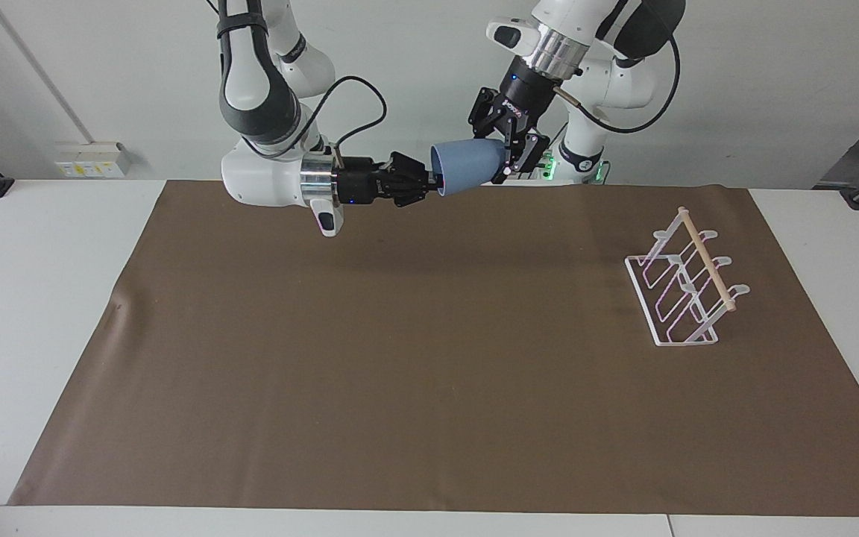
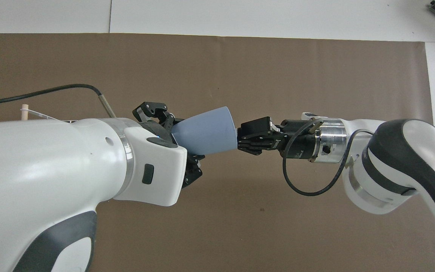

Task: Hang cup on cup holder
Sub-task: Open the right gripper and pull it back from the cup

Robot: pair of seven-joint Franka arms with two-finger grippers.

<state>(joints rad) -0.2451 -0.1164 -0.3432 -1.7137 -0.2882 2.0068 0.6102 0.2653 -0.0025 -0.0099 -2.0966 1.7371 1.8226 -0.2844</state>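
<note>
Bridging both fingers: cup [image 1: 467,165]

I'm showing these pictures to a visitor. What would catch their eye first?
The light-blue cup, held in the air between both arms over the brown mat's robot-side edge: right gripper at its rim, left gripper at its base. The white cup holder stands bare toward the left arm's end.

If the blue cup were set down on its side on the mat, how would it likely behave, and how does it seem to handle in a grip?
The cup is round and tapered, so lying down it would probably roll in a curve. It looks thin, plain plastic, so likely light. Its smooth matte wall may slip; the right gripper pinches only its rim and the left gripper is at its narrow base.
</note>
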